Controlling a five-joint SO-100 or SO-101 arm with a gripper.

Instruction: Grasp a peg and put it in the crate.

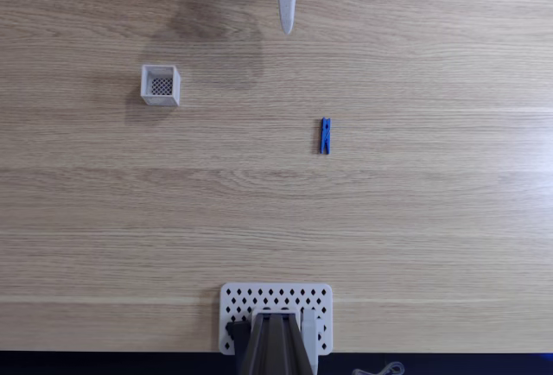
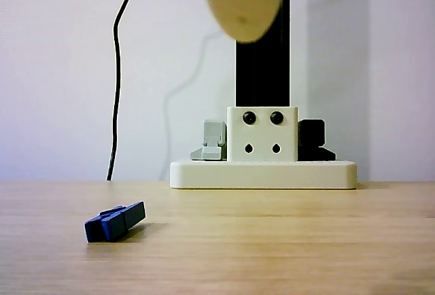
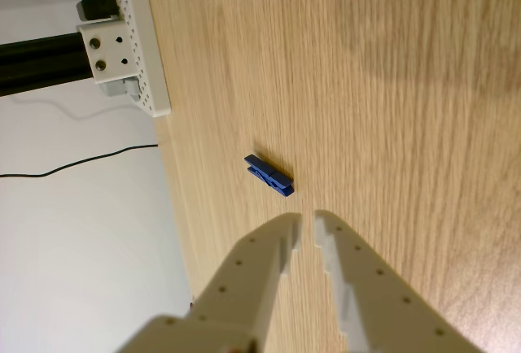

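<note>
In the fixed view the peg [image 1: 325, 135] lay alone mid-table, well apart from the crate [image 1: 161, 85] to its left — open board all round. In the other view it rested flat. In the wrist view the gripper [image 3: 307, 229] hovered near the peg, jaws nearly closed, holding nothing — probably needing to spread first.

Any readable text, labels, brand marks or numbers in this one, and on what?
None. The blue peg, the white crate, the perforated white plate, the wooden table and the hand carry no readable word, number or sign in any view.
</note>
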